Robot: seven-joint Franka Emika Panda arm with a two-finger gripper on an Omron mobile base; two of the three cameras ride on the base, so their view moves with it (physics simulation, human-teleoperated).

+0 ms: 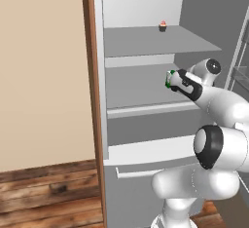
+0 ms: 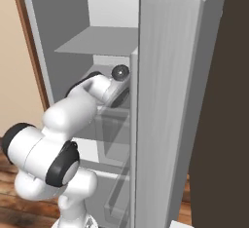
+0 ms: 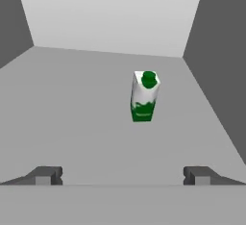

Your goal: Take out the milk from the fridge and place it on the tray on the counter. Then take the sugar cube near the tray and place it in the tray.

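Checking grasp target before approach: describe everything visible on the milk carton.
The milk is a small white carton with a green cap on its top and a green band round its base; it looks like printed card. It stands upright on a flat grey shelf inside the fridge, clear of the walls, nothing else touching it. The hand is open, its fingertips short of the carton, which lies slightly right of their midline.
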